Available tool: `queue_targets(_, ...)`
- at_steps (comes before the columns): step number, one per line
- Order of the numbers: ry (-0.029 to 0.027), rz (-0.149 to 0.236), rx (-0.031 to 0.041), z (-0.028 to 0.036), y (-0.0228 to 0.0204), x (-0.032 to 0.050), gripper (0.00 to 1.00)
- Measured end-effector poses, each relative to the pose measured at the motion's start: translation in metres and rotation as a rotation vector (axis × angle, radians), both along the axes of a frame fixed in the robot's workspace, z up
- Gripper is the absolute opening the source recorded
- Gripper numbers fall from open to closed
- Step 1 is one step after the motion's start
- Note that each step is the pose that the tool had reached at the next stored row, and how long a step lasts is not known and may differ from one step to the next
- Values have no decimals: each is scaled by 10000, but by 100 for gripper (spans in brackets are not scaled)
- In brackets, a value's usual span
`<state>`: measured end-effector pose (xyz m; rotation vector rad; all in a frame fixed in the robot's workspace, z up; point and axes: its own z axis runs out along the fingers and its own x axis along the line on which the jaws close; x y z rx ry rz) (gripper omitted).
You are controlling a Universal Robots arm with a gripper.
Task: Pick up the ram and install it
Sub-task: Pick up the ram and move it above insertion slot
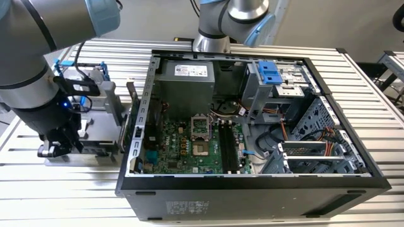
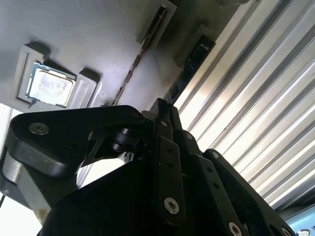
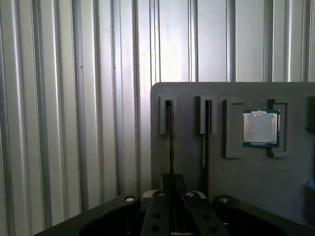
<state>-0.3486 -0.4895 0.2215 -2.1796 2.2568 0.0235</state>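
Pick-up: black gripper (image 3: pixel 173 186), jaws pinched on the thin dark ram stick (image 3: pixel 170 132) in its grey slotted holder (image 3: pixel 256 182); freeing it likely needs a straight lift.

Count: one grey holder (image 3: pixel 246 187); two narrow slots (image 3: pixel 207 118); apparently one ram (image 3: pixel 171 147) stick edge-on in each; one processor chip (image 3: pixel 261 128); one open computer case (image 1: pixel 252 189); one motherboard (image 1: pixel 183 142).

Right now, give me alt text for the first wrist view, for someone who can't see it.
The gripper hangs over a grey holder, in line with the ram standing on edge in a narrow slot. A square processor chip sits in a recess nearby, and the holder rests on a ribbed metal table.
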Motion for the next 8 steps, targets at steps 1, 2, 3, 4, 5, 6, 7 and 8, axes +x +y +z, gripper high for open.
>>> queue_targets(1, 1, 0, -1, 16, 0, 0, 0)
queue_targets(2, 1, 0, -1, 32, 0, 0, 0)
queue_targets(3, 1, 0, -1, 53, 0, 0, 0)
queue_targets(4, 1, -1, -1, 70, 0, 0, 0)
queue_targets(5, 0, 0, 0, 90, 0, 0, 0)
queue_targets(6, 0, 0, 0, 110, 0, 0, 0)
queue_targets(7, 0, -1, 0, 130, 0, 0, 0)
queue_targets(8, 0, 0, 0, 152, 0, -1, 0)
